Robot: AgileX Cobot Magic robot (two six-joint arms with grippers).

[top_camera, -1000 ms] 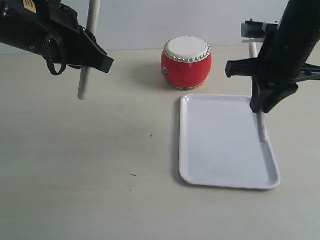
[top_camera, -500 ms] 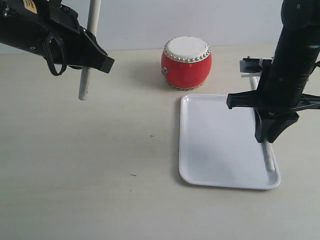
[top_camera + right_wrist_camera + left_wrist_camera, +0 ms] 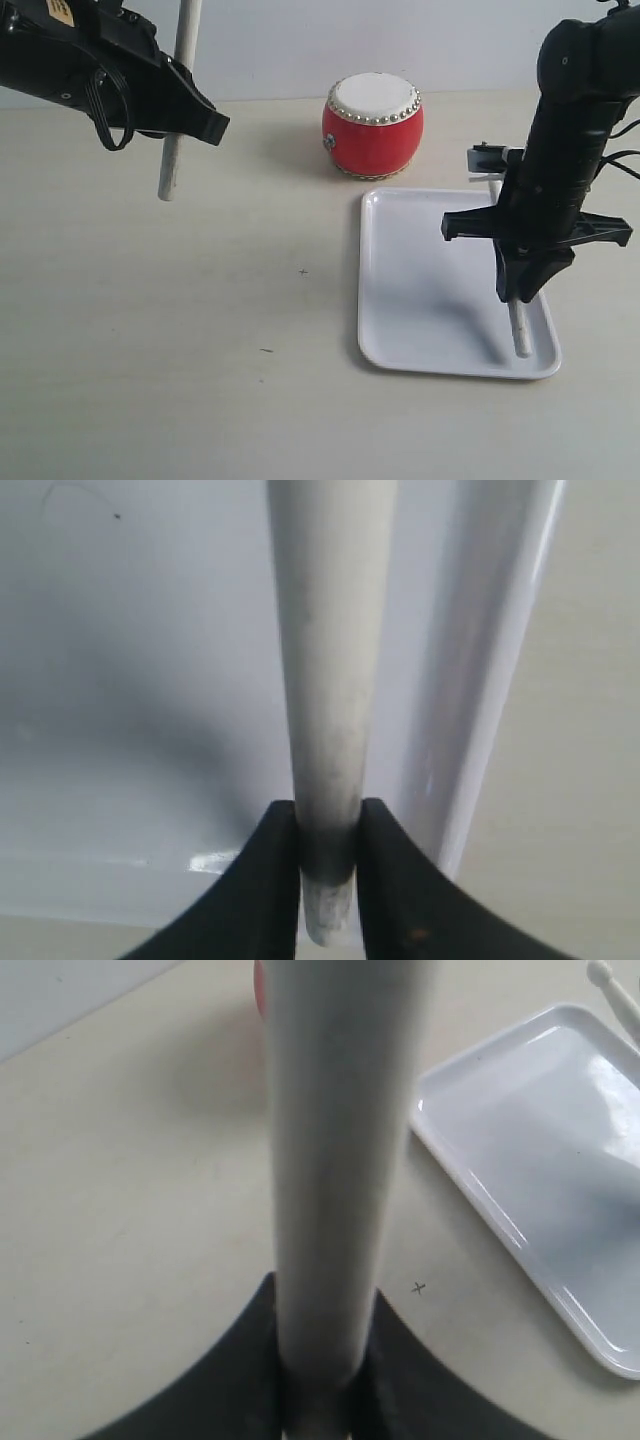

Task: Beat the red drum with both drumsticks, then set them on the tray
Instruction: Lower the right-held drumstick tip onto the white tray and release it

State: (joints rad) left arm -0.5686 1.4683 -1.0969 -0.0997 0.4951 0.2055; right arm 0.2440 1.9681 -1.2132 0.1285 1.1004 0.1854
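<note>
The red drum (image 3: 372,125) stands at the back, just behind the white tray (image 3: 430,300). My left gripper (image 3: 190,112) hangs high at the far left, shut on one drumstick (image 3: 170,160) that stands nearly upright above the table; the same drumstick (image 3: 340,1160) fills the left wrist view between the gripper's (image 3: 325,1360) black fingers. My right gripper (image 3: 520,288) is low over the tray's right side, shut on the other drumstick (image 3: 520,335), which hangs nearly upright near the right rim. The right wrist view shows that drumstick (image 3: 330,680) clamped in the gripper (image 3: 330,860) over the tray (image 3: 150,680).
Pale tabletop (image 3: 200,330) spreads left of and in front of the tray. A white wall runs behind the drum. The tray's corner (image 3: 540,1160) and the other stick's rounded tip (image 3: 605,975) show in the left wrist view.
My right gripper has carried its drumstick from the tray's back right corner forward and down along the right rim. The left arm and its stick have stayed still.
</note>
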